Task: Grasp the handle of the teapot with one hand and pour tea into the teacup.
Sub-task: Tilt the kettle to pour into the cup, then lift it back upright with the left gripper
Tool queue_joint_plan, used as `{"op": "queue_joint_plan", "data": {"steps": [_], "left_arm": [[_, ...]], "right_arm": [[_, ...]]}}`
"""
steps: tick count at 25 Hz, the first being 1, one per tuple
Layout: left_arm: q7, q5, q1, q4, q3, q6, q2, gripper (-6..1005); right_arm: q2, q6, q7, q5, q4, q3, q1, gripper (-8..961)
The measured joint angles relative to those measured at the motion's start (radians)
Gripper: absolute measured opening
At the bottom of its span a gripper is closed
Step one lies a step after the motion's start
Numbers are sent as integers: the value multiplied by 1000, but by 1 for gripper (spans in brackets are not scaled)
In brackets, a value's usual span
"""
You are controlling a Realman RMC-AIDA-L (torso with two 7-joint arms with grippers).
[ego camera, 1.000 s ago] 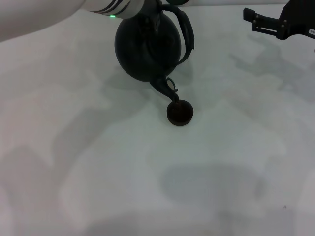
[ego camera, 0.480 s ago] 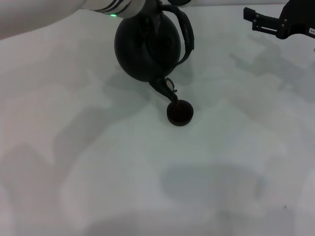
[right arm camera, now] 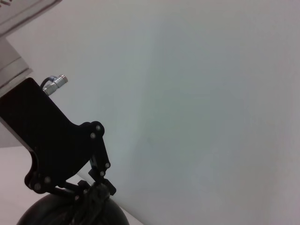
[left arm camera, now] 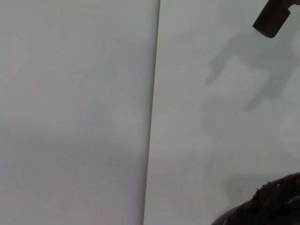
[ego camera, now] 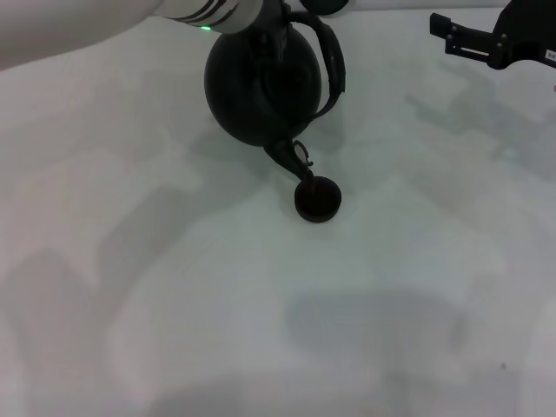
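The matte black teapot hangs tilted above the white table, its short spout pointing down over the rim of the tiny dark teacup. My left gripper is shut on the thick arched handle at the pot's crown. The right wrist view shows that gripper's black linkage clamped on the pot's top. A dark edge of the pot shows in the left wrist view. My right gripper is parked at the far right, well away from the pot.
The white table stretches in front of and to both sides of the cup, with only soft shadows on it. The table's edge shows in the left wrist view. The right gripper's dark tip also shows there.
The teapot has shifted very slightly to the right in my left gripper. Its spout stays over the cup. The right arm has not moved.
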Motion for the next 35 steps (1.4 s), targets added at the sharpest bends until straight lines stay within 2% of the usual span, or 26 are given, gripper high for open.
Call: {"op": "queue_joint_plan", "data": {"steps": [35], "left_arm": [[0,0,-25,-25,11,0,0,116]], "right_arm": [[0,-8,-11,0,-19,1,0,870]]}}
